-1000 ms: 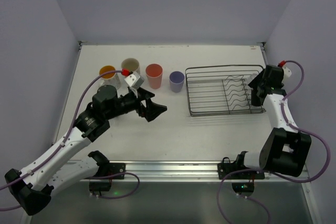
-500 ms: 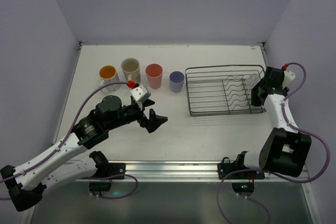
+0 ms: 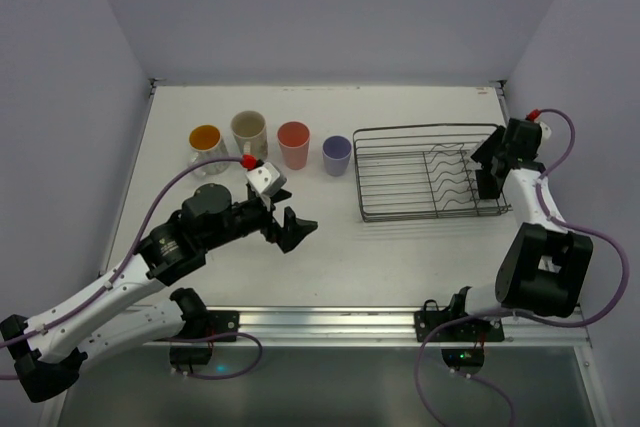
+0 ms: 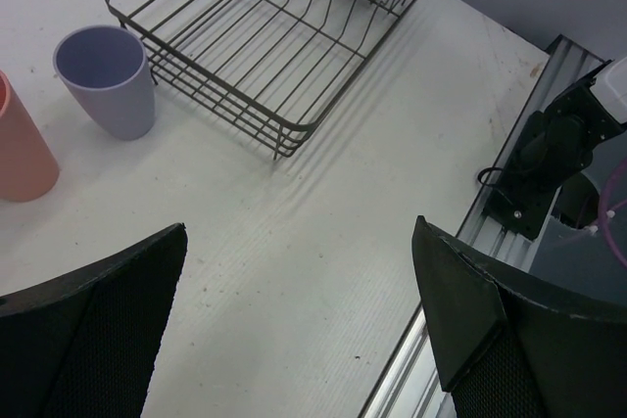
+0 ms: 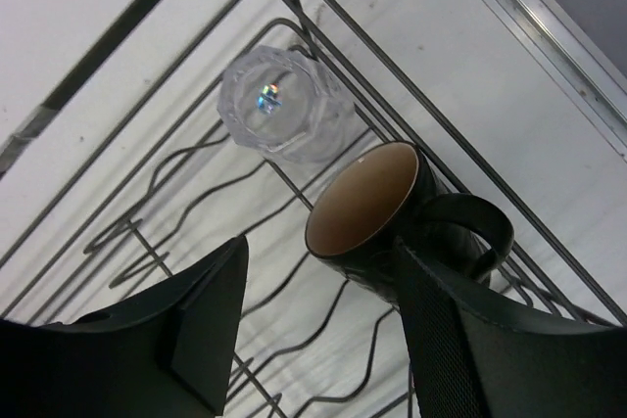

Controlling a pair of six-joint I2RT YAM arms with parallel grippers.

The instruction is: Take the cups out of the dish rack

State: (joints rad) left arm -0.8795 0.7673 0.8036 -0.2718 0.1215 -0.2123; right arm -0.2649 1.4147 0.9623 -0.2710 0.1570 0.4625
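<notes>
Right gripper (image 5: 320, 261) part open, empty. A small dark-brown handled cup (image 5: 367, 208) sits just ahead, hugging the right finger, with a clear faceted glass (image 5: 279, 110) beyond, both in the dark wire dish rack (image 3: 430, 215). Risk: an off-centre close clips the handle and knocks the cup into the glass. Left gripper (image 4: 299, 227) open, idle. Against half a second ago, the right wrist has shifted slightly farther; the left is unchanged.

The top camera looks down over the whole table (image 3: 330, 257); the 2 closer wrist cameras share the dish rack (image 3: 395, 177).
</notes>
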